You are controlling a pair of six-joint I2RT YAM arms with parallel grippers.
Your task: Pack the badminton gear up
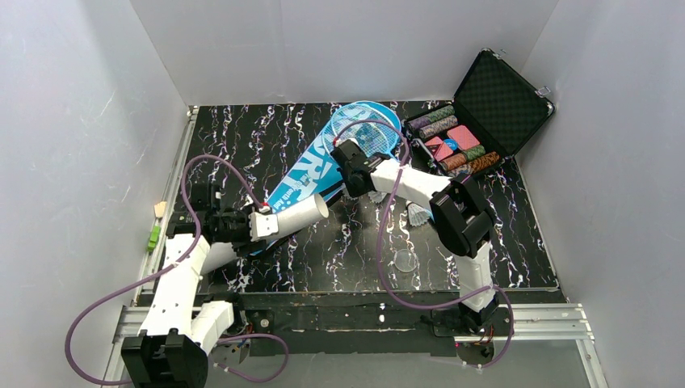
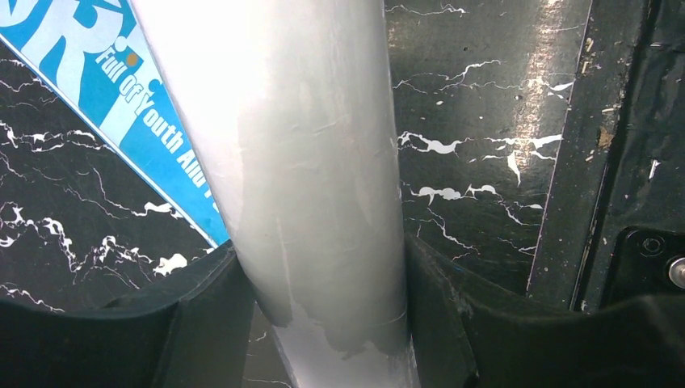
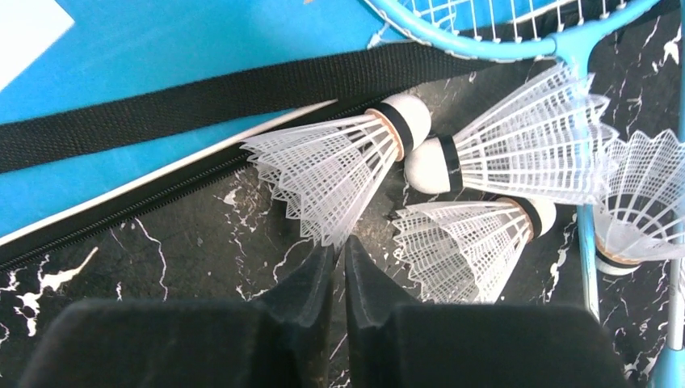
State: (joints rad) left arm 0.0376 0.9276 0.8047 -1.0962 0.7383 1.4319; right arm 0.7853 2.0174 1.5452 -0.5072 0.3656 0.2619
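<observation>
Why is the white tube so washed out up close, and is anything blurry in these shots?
Left wrist view: light blows out the upper part of the white tube, greyer lower down; glare streaks the table. Right wrist view: the shuttlecocks are crisp, the right gripper dark and featureless. Top external view: even light, soft shadows.

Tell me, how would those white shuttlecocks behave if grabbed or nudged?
The shuttlecocks are probably very light: mostly open, see-through skirts of thin vanes. Those skirts look crushable, so gripping the rounded white tip seems safer. Those lying on their sides would likely roll in a curve if nudged.
</observation>
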